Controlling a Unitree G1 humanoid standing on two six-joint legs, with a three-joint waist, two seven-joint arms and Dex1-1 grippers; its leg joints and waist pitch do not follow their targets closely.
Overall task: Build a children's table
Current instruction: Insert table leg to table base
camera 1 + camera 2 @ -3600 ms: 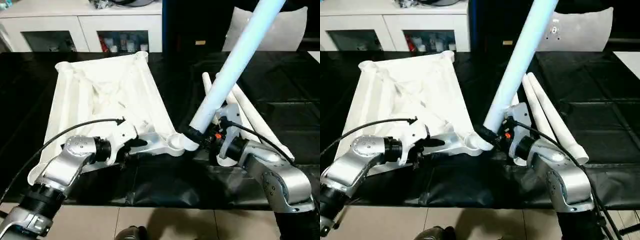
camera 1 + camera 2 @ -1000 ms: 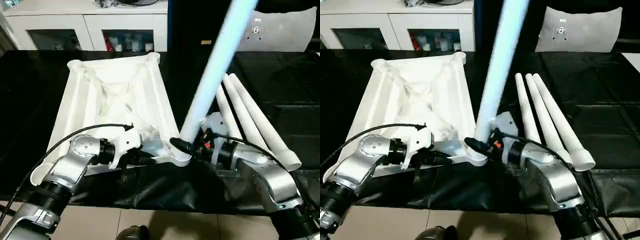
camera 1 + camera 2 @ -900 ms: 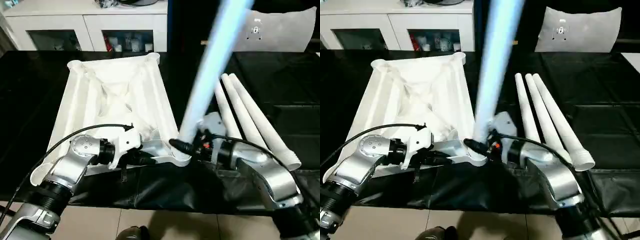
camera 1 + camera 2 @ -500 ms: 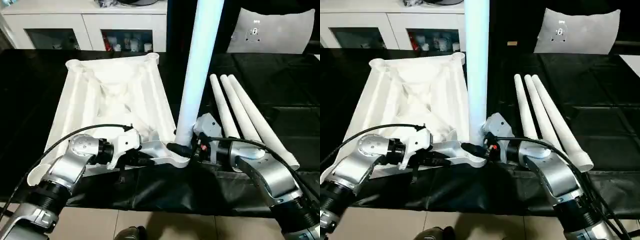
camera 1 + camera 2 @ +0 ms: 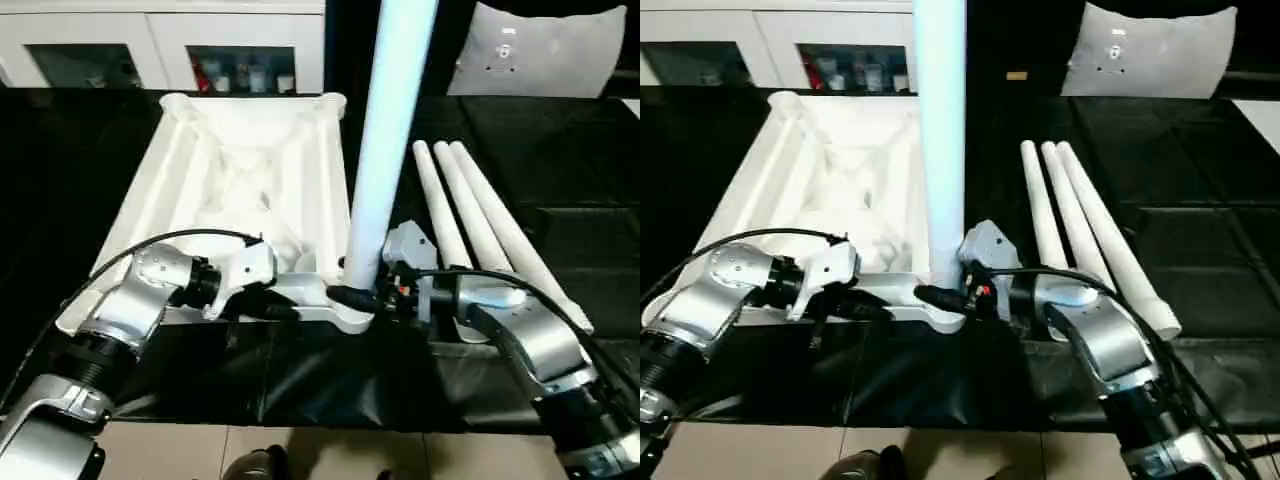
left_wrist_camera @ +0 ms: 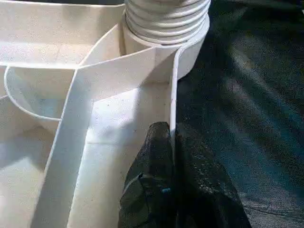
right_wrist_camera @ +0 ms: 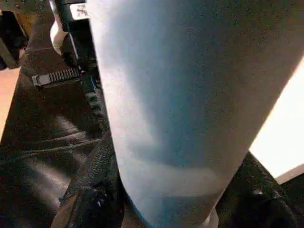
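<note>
The white table top (image 5: 250, 190) lies upside down on the black cloth, ribs facing up. One white leg (image 5: 385, 150) stands upright in the near right corner socket (image 5: 345, 318). My right gripper (image 5: 350, 297) is shut around that leg's lower end, just above the socket. My left gripper (image 6: 170, 135) is shut on the thin near edge wall of the table top, a short way from the same socket, where the leg's ribbed collar (image 6: 166, 23) sits. Three more legs (image 5: 470, 215) lie side by side to the right of the top.
The black cloth (image 5: 330, 380) covers the work table to its near edge, with tiled floor below. A white cabinet (image 5: 150, 50) stands behind the table. A white cushion-like panel (image 5: 545, 50) stands at the back right.
The leg in my right gripper has swung from leaning right to standing upright in the corner socket. My left gripper has kept its hold. The camera has tilted a little.
</note>
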